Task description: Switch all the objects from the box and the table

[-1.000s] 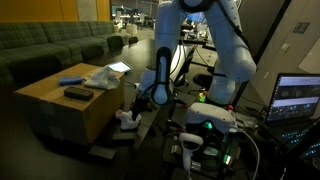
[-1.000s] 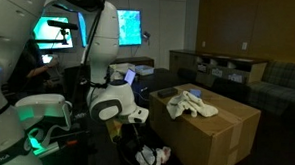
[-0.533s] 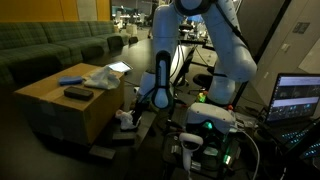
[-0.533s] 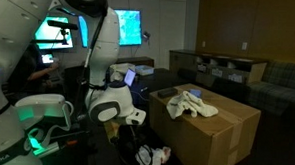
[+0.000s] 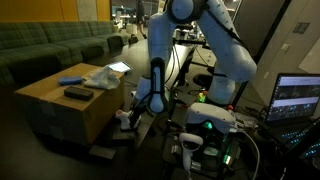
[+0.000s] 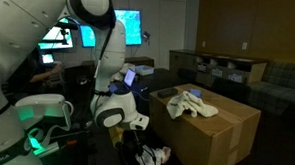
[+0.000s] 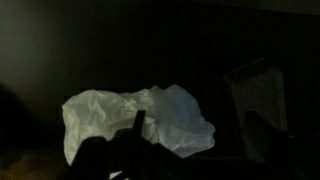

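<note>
While its jaws were kept wide apart with nothing gripped, the tool (image 5: 130, 113) was held low over the tabletop (image 7: 60, 50). A white plastic bag (image 7: 100, 120) was seen just under it toward 12 o'clock in the wrist view, its long axis running 9 to 3.

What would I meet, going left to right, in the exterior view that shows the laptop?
Blue item → rag on the box → arm → laptop. The dark block is in front of the blue item, so it is left out.
</note>
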`<state>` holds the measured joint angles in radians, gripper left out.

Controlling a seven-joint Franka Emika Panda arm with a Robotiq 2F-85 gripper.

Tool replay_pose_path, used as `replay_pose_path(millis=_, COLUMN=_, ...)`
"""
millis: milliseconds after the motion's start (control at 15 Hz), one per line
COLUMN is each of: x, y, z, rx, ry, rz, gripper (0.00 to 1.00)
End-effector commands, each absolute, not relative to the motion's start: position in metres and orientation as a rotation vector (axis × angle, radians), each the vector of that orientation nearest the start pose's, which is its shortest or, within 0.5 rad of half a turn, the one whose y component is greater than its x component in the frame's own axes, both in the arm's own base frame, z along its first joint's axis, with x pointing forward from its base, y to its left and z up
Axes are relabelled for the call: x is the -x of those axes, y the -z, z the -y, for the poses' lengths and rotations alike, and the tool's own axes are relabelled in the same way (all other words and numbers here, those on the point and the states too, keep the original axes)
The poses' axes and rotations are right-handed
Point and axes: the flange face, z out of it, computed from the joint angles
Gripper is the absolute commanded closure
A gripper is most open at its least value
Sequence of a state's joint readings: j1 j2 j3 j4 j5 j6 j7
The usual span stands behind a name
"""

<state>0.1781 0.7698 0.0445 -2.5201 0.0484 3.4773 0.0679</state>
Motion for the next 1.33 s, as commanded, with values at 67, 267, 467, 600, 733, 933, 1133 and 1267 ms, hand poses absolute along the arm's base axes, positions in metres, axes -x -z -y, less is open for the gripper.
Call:
replay_pose_path(millis=67, x=-0.421, y=0.0, z=-0.08, rx=3.107, ry=0.336, rz=0.125, gripper=0.0)
replay_pose_path(millis=267, x=-0.432, y=0.008, z=-0.065, rx=3.128, ry=0.346, rz=0.099, gripper=0.0)
replay_pose_path(millis=467, x=-0.439, y=0.021, z=-0.055, rx=3.152, ry=0.348, rz=0.092, gripper=0.0)
replay_pose_path(millis=600, x=-0.442, y=0.028, z=-0.05, rx=3.166, ry=0.344, rz=0.087, gripper=0.0)
replay_pose_path(millis=733, x=-0.443, y=0.032, z=-0.045, rx=3.175, ry=0.332, rz=0.085, gripper=0.19)
replay_pose_path(millis=933, x=-0.444, y=0.035, z=-0.04, rx=3.186, ry=0.325, rz=0.083, gripper=0.51)
replay_pose_path(millis=1133, x=-0.442, y=0.031, z=-0.041, rx=3.19, ry=0.313, rz=0.107, gripper=0.73)
replay_pose_path(millis=1267, x=-0.438, y=0.025, z=-0.039, rx=3.2, ry=0.291, rz=0.14, gripper=0.88)
